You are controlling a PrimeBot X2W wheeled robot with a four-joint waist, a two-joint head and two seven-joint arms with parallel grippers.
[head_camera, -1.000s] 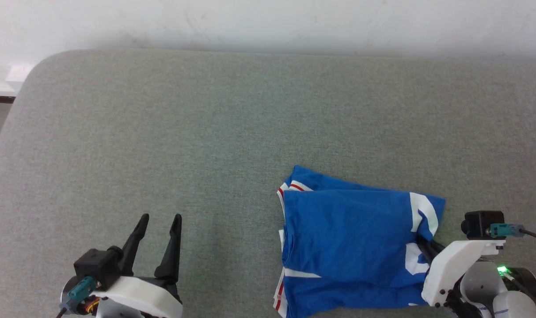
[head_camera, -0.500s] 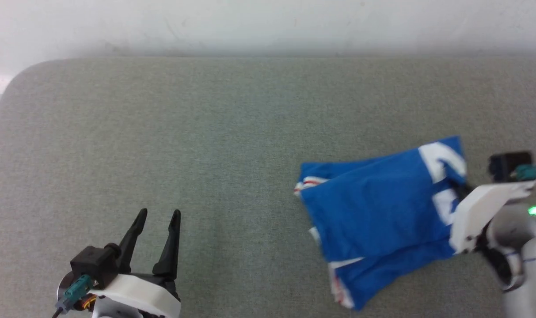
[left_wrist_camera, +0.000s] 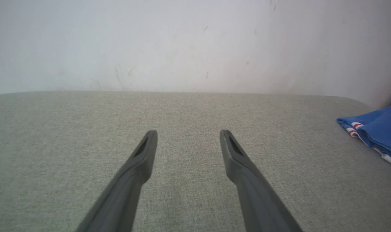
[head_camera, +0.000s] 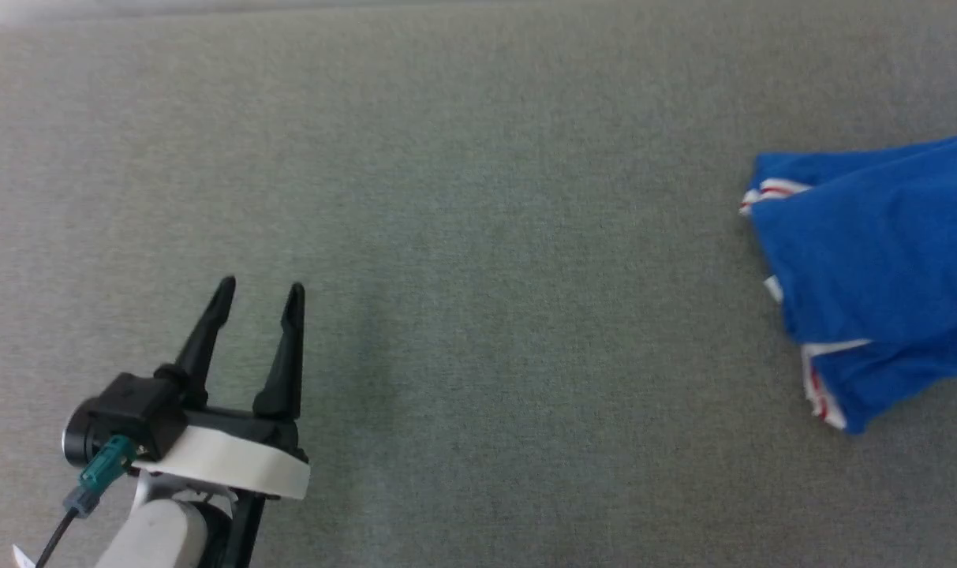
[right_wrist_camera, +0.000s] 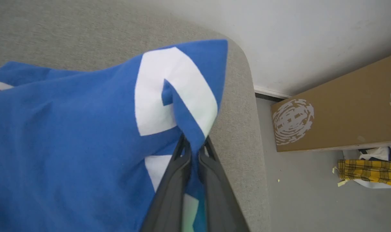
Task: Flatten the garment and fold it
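Garment [head_camera: 880, 268]: blue, folded in layers, at the right edge of the head view at mid-height and cut off by the frame. Its white-and-red sleeve trim faces frame-left. It lies on the grey fabric counter [head_camera: 478, 237].

Right wrist view: the garment [right_wrist_camera: 69, 129] takes the left and centre of the frame, and one corner with a white print is drawn up into a peak. Right claw [right_wrist_camera: 194, 145]: jaws nearly closed, pinching a fold of blue fabric just below that print, near the counter's rounded corner.

Left claw [head_camera: 260, 286]: lower left of the head view, jaws spread wide with nothing between them, over bare counter and well apart from the garment.

Right wrist view, beyond the counter: floor [right_wrist_camera: 311, 193], a brown cardboard box [right_wrist_camera: 343, 106] at right, and a yellow plaid cloth [right_wrist_camera: 369, 169] at lower right.
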